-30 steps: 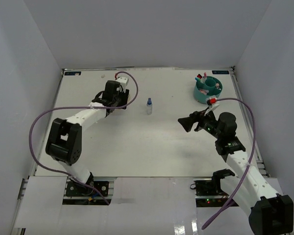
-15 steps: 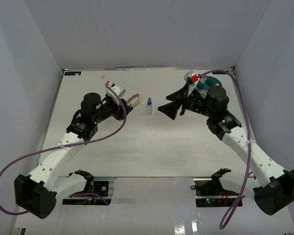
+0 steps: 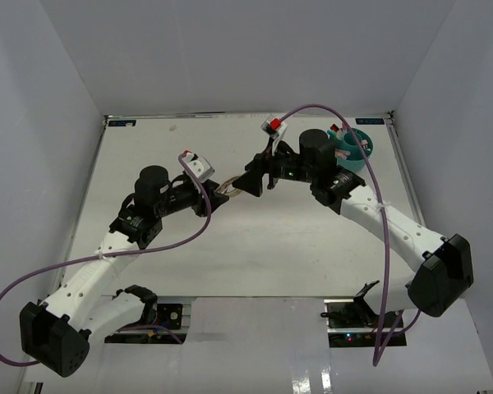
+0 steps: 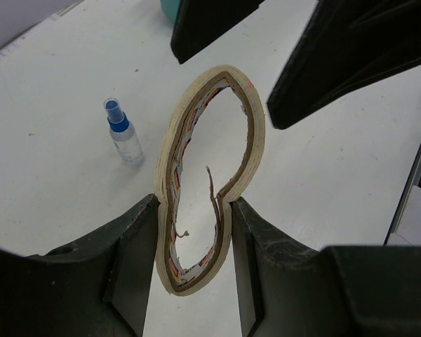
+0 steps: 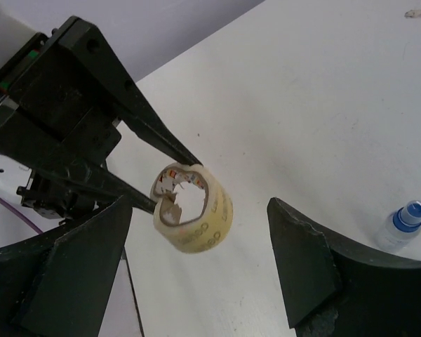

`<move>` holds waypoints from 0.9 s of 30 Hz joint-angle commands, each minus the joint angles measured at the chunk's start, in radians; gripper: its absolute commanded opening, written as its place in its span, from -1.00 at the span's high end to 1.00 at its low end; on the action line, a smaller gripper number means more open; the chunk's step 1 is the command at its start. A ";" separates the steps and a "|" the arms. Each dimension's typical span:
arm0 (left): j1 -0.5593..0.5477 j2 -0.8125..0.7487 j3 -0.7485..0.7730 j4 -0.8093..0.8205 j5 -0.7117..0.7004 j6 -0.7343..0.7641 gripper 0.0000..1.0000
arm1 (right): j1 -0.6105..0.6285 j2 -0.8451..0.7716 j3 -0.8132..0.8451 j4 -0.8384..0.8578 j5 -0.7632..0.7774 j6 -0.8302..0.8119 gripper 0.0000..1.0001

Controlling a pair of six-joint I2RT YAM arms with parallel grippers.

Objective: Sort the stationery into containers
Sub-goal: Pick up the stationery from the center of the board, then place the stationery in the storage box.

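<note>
Our left gripper [image 4: 194, 210] pinches the tan tape-like loop [image 4: 257, 133] in its jaws; our right gripper [image 5: 200, 205] faces it, jaws wide.

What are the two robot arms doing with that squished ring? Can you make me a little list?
left gripper: shut on the tan loop, pinching it into a bean shape
right gripper: open, one finger on each side of the loop, not gripping it
bottle: upright on the table, apart from the loop
teal organiser: far right of the table, with pens sticking out
likely next: the loop may pass from the left gripper to the right
</note>
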 commanded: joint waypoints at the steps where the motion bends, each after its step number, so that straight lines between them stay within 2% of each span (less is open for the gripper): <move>1: -0.006 -0.031 -0.013 0.012 0.051 0.013 0.10 | 0.016 0.030 0.073 0.005 0.022 0.015 -0.67; 7: -0.008 -0.032 -0.018 0.020 0.053 0.016 0.10 | 0.030 0.061 0.083 -0.008 0.023 0.013 -0.57; 18: -0.008 -0.032 -0.024 0.023 0.013 0.018 0.06 | 0.030 0.039 0.049 -0.045 0.045 -0.002 -0.55; 21: -0.008 -0.031 -0.026 0.024 0.011 0.021 0.06 | 0.030 0.042 0.051 -0.076 0.045 0.007 -0.46; 27: -0.008 -0.028 -0.029 0.024 -0.007 0.027 0.05 | 0.030 0.053 0.055 -0.080 0.037 0.033 -0.12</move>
